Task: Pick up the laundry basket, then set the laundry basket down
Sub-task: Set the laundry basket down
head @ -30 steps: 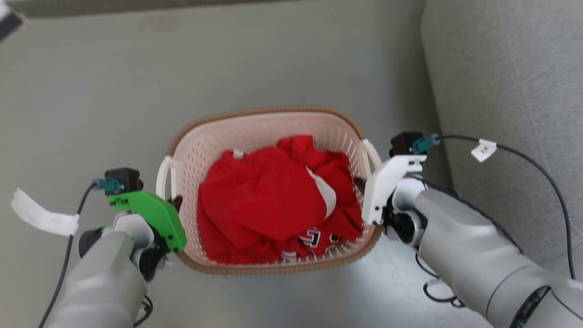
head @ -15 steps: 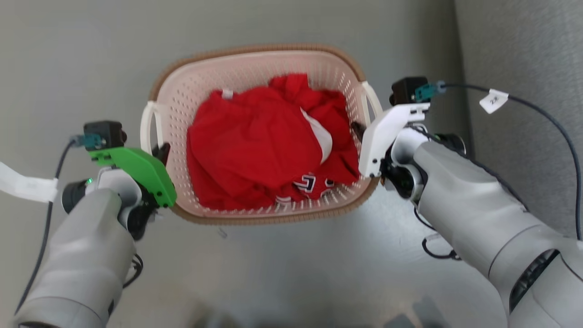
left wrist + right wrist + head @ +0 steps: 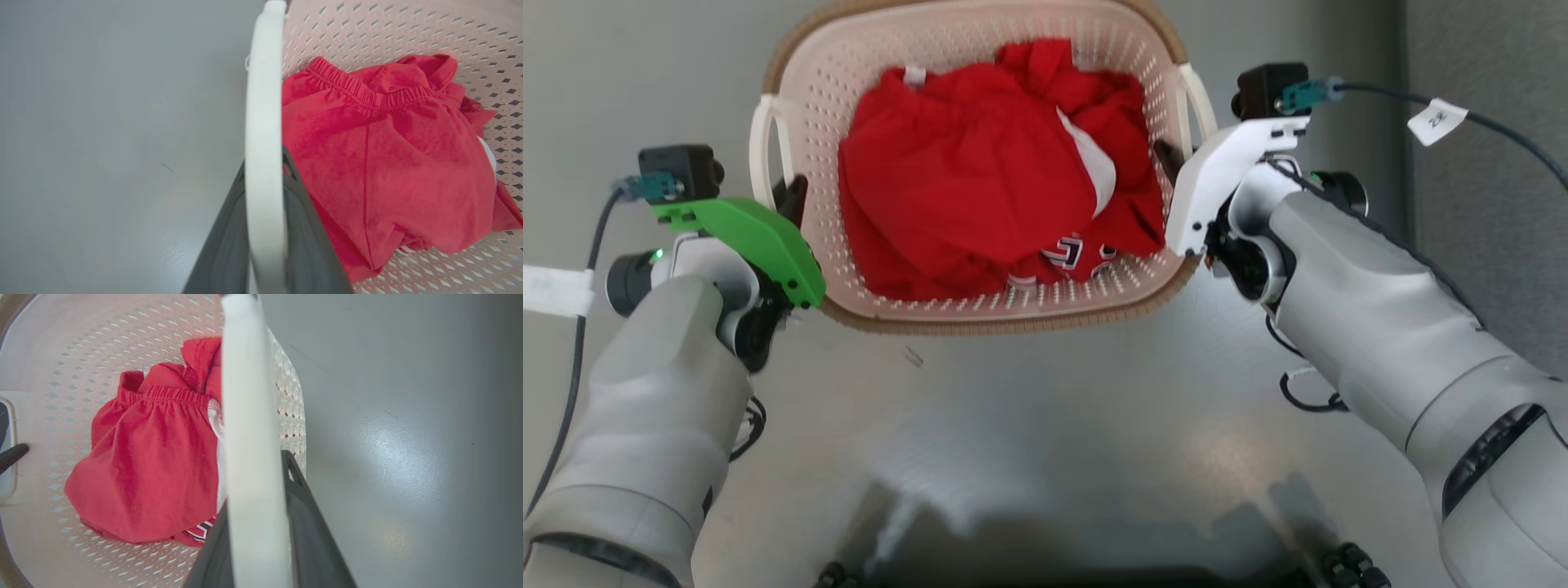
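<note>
The basket [image 3: 980, 304], red clothes [image 3: 964, 171] inside, is far and central, left gripper [image 3: 788, 192] clenched on its left handle [image 3: 757, 143], right gripper [image 3: 1164, 155] clenched on its right handle [image 3: 1201, 98], open floor [image 3: 1045, 425] near and left, a grey textured edge [image 3: 1486, 212] right.

Lighting: bright, even and diffuse, with reflections placing the source above.
Glare: a soft pale sheen on the grey floor [image 3: 1225, 445] in the head view, and a similar patch in the right wrist view.
Shadow [image 3: 1054, 547]: dark and soft-edged, along the head view's bottom edge.
Focus: the white handle [image 3: 263, 163] and dark fingers [image 3: 310, 253] near both wrist lenses are blurred; the red clothes [image 3: 388, 163] are sharper.
Edges: slight wide-angle bowing.
</note>
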Controlling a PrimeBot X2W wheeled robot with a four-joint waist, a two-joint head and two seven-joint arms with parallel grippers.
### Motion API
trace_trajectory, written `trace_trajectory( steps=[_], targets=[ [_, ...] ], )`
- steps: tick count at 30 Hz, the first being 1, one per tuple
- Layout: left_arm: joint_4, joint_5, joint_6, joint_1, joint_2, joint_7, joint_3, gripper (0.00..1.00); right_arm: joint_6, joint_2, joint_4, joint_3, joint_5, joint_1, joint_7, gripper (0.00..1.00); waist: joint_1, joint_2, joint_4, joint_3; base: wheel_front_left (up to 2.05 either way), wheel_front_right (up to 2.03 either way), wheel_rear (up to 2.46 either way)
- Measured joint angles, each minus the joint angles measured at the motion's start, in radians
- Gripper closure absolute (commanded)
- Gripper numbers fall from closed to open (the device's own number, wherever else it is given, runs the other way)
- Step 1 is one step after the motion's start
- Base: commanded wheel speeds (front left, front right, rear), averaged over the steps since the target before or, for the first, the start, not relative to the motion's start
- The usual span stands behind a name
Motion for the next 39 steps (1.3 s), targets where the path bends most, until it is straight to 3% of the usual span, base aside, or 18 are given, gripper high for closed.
trace_trajectory(
  steps=[21, 39],
  targets=[
    [0.008, 0.017, 0.000, -0.118, -0.007, -0.083, 0.015, 1.00, -0.005, -0.003, 0.025, 0.000, -0.009, -0.119, -0.095, 1.00, -0.0001, 0.0000, 0.020, 0.195, 0.00, 0.00, 0.00],
    [0.025, 0.026, 0.000, -0.146, -0.023, -0.121, 0.013, 1.00, -0.006, -0.002, 0.049, 0.005, -0.008, -0.132, -0.165, 1.00, -0.0001, 0.0000, 0.037, 0.254, 0.00, 0.00, 0.00]
  ],
)
